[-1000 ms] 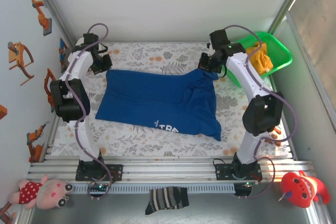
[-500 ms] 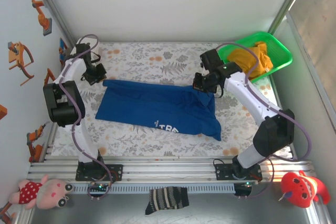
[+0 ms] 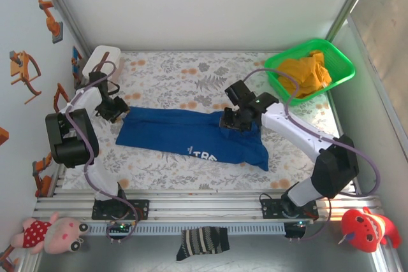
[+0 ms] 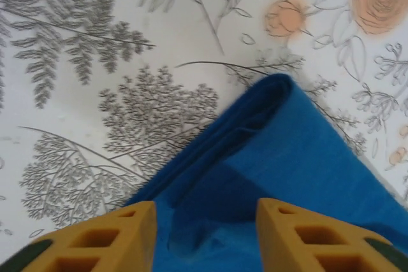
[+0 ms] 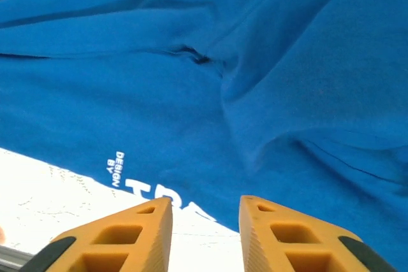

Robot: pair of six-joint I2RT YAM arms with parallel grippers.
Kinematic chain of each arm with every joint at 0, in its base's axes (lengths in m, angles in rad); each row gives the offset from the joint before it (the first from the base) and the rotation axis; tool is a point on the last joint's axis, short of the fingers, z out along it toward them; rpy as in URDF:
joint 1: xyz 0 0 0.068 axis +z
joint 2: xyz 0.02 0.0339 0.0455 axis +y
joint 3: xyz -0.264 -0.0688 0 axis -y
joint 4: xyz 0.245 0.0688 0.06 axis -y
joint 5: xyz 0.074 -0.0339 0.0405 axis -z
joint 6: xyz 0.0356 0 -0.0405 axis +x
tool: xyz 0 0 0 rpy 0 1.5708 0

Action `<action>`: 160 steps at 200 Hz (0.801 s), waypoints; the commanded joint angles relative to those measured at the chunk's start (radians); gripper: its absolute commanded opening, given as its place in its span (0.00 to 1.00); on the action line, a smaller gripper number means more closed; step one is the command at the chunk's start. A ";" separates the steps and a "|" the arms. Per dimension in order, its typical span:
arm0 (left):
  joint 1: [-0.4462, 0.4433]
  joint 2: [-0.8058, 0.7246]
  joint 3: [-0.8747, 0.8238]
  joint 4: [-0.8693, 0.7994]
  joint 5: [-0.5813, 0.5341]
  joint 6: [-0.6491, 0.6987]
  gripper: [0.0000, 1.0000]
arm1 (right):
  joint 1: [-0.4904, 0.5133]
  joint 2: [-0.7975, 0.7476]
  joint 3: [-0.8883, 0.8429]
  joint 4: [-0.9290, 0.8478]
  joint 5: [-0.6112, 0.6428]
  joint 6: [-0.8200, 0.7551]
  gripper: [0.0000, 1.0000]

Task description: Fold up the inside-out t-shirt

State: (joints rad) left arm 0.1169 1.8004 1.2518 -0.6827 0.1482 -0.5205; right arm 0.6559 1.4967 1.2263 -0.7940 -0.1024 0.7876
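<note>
The t-shirt [image 3: 185, 133] lies flat at mid-desk [image 3: 185, 71], stretched left to right, with white lettering by its near edge. The left jaws stand apart over its doubled left corner, clamping nothing. The right jaws stand apart well above the cloth right of centre, with nothing between them. A yellow garment [image 3: 306, 71] sits in the green basket [image 3: 338, 53] at far right.

The fingers of my right gripper [image 5: 205, 205] cover the end of the white lettering [image 5: 127, 179] on the inside-out t-shirt [image 5: 287, 93], which the picture edges crop. The lower edge cuts off my left gripper [image 4: 205, 211] fingers.
</note>
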 commanded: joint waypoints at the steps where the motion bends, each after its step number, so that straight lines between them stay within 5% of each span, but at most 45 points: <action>1: 0.016 -0.031 0.013 -0.031 -0.048 0.006 0.54 | -0.035 -0.095 -0.007 -0.058 0.098 -0.028 0.34; 82: -0.055 -0.073 0.105 -0.027 0.072 -0.019 0.63 | -0.325 -0.098 -0.159 0.013 -0.004 -0.286 0.38; 160: -0.154 0.092 0.156 -0.012 0.077 0.007 0.64 | -0.399 0.025 -0.231 0.174 -0.158 -0.315 0.39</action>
State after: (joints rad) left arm -0.0296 1.8545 1.4055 -0.6796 0.2184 -0.5301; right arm 0.2592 1.4857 1.0183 -0.6884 -0.1978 0.4957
